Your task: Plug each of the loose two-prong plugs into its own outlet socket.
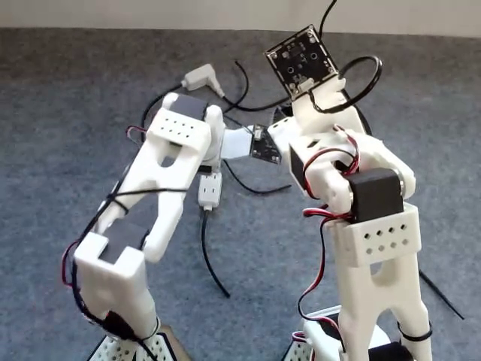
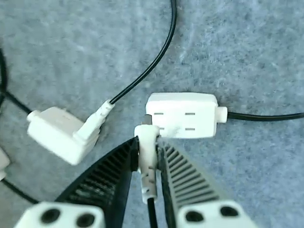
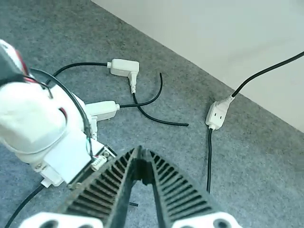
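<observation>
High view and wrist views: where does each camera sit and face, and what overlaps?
High view: fixed above, looking down on grey carpet, white left arm and right arm.
Left wrist view: on the left arm, looking past the left gripper, shut on the white two-prong plug, at the white outlet block.
Right wrist view: on the right arm, looking past the shut right gripper toward the pale wall.
Shared: high and left wrist views show the outlet block.

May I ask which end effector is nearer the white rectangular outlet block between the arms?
Left. Left end effector holds a white plug at the outlet block; right end effector hangs apart.
</observation>
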